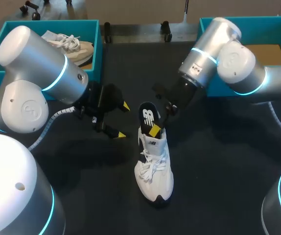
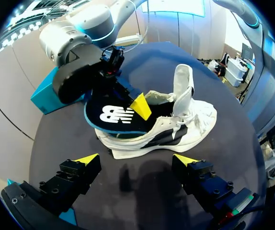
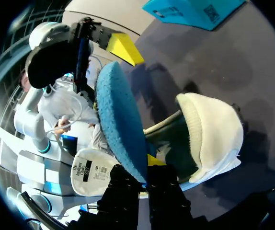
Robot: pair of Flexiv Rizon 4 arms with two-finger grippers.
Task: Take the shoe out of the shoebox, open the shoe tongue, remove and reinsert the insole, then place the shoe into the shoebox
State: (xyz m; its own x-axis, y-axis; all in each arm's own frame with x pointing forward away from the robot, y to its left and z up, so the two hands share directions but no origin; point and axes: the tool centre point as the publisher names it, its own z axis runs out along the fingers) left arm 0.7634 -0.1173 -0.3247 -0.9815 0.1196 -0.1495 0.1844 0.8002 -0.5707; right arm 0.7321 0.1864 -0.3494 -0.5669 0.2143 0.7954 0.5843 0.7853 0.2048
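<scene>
At mid-desk, the right pincer [image 1: 156, 129] grips the insole [image 1: 149, 116] by its edge. In the right wrist view its fingers, at the right pincer [image 3: 144, 178], are pressed onto the insole's [image 3: 120, 120] blue underside and dark top. The insole stands tilted, its lower end inside the shoe's opening and its upper end raised clear of the heel. Seen from the left wrist, one yellow tip of the right pincer [image 2: 141, 106] lies against the dark, logo-marked face of the insole [image 2: 113, 117].

The white shoe [image 1: 154, 171] rests on its sole on the dark desk [image 1: 219, 161], toe toward the robot and laces loose. Its tongue [image 2: 183, 88] stands upright, pulled away from the opening, and shows as a pale knitted flap beside the insole in the right wrist view [image 3: 209, 129].

The left pincer [image 1: 122, 120] hangs just to the left of the shoe, its fingers spread wide and holding nothing, clear of both shoe and insole. From its own camera the left pincer [image 2: 136, 160] faces the side of the shoe [image 2: 176, 129], which lies ahead of the tips.

Behind the left arm, a teal box [image 1: 97, 44] at the desk's far left holds a second shoe [image 1: 69, 44]. A matching teal box [image 1: 268, 28] stands at the far right, behind the right arm.
</scene>
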